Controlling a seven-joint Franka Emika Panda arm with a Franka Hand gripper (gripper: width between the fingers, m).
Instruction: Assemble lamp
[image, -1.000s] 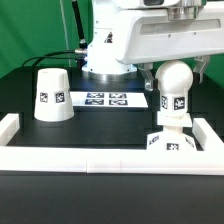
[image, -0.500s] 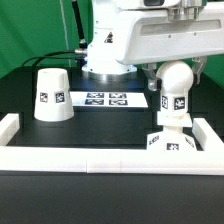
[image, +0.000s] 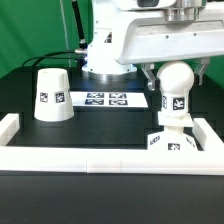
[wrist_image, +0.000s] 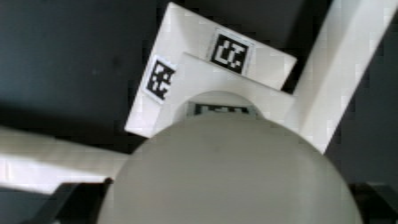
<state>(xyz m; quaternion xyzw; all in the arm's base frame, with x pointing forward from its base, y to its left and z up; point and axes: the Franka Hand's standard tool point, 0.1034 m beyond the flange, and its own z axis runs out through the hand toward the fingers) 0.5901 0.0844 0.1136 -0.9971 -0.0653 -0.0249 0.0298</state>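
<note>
Exterior view: bulb (image: 175, 90) is judged seated upright on base (image: 170, 145), flanked by fingers (image: 151, 76) whose grip or release cannot be told; shade (image: 52, 95) is left well apart on the counter (image: 105, 130), yet to be fitted.

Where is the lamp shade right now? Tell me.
The shade stands at the exterior view's left, beside the marker board, well apart from the bulb at the right.

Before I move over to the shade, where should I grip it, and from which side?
Probably the upper end of the shade, coming straight down from above and closing across its sides. It stands upright, wide end on the table, and narrows upward, so the top is its slimmest part.
</note>
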